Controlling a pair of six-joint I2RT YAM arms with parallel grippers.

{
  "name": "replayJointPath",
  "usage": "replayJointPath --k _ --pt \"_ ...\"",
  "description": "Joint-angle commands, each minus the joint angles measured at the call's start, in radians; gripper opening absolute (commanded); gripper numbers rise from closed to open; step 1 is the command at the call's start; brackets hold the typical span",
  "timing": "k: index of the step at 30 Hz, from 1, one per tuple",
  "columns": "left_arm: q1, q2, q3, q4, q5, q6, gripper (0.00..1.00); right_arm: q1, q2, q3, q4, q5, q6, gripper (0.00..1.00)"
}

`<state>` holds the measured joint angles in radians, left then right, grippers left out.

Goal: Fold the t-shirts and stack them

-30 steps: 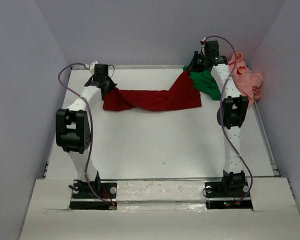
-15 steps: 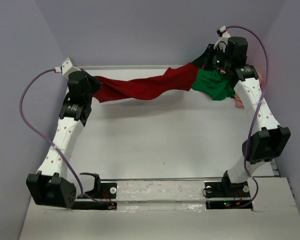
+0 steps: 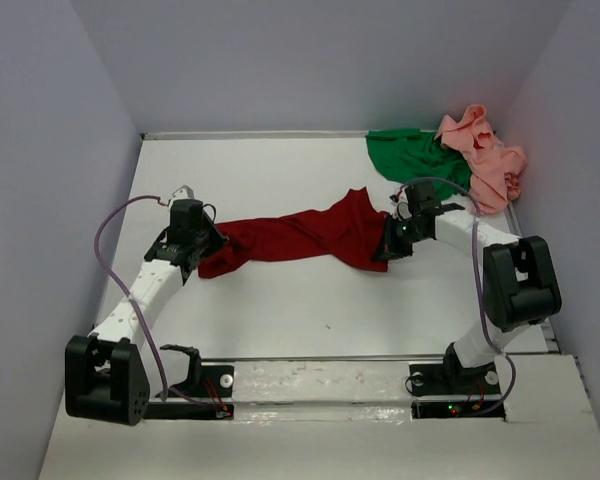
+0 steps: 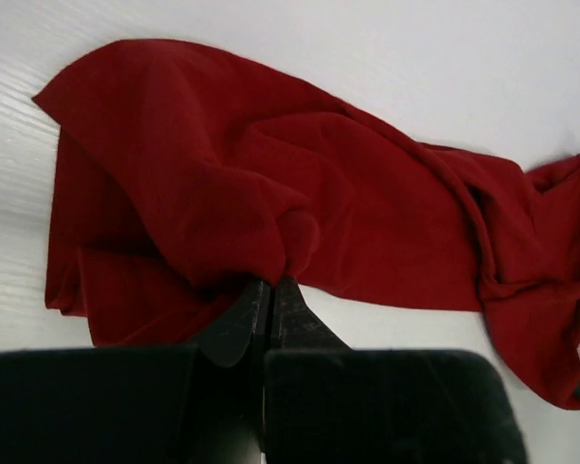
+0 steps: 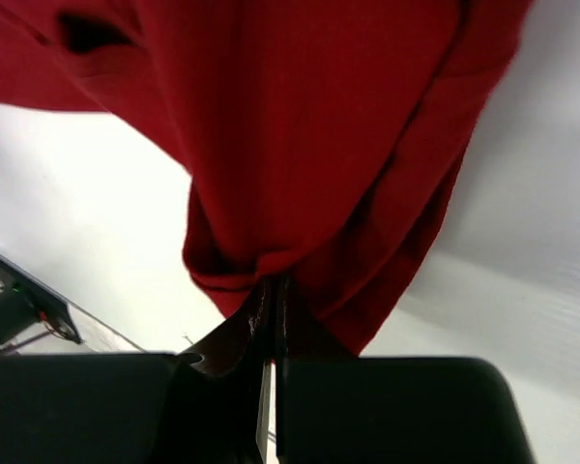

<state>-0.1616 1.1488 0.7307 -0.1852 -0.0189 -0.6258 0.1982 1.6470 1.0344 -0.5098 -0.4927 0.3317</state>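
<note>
2 claws point(image 3: 204, 254) point(image 3: 389, 244) pinch dark red t-shirt point(image 3: 300, 235) edges.

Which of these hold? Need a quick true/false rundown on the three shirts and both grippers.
1. The left gripper is shut on the dark red t-shirt. True.
2. The right gripper is open, clear of cloth. False: it is shut on the dark red t-shirt's other end.
3. The green t-shirt lies near the table's far right corner, beside the salmon pink t-shirt. True.
4. The dark red t-shirt is folded into a neat rectangle. False: it lies bunched, strung out between the two grippers.
5. The salmon pink t-shirt is stacked on the dark red t-shirt. False: they lie apart.
</note>
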Motion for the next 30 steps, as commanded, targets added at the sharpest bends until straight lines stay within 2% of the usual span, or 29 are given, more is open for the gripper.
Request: replayJointPath --k 1,5,6,9,14,25,30 --pt "-0.029 -0.101 -0.025 0.032 0.056 0.015 0.04 0.037 -0.049 -0.056 0.016 0.026 -0.011 0.0" --pt "-0.05 -0.129 -0.043 0.009 0.048 0.012 0.04 0.118 -0.026 -0.059 -0.065 0.183 0.012 0.02" --pt "-0.052 -0.132 -0.045 0.009 0.048 0.012 0.04 0.13 -0.009 -0.048 -0.075 0.195 0.015 0.19" --pt "-0.062 -0.124 -0.039 0.006 0.043 0.015 0.04 0.159 0.004 -0.036 -0.078 0.236 0.03 0.43" --pt "-0.069 -0.113 -0.037 0.003 0.03 0.024 0.04 0.159 -0.042 -0.027 -0.062 0.238 0.052 0.55" --pt "-0.078 -0.093 -0.04 0.01 0.03 0.021 0.04 0.159 -0.228 0.038 -0.081 0.279 0.033 0.57" --pt "-0.084 -0.09 -0.04 0.013 0.03 0.018 0.04 0.159 -0.176 0.029 -0.062 0.267 0.032 0.59"
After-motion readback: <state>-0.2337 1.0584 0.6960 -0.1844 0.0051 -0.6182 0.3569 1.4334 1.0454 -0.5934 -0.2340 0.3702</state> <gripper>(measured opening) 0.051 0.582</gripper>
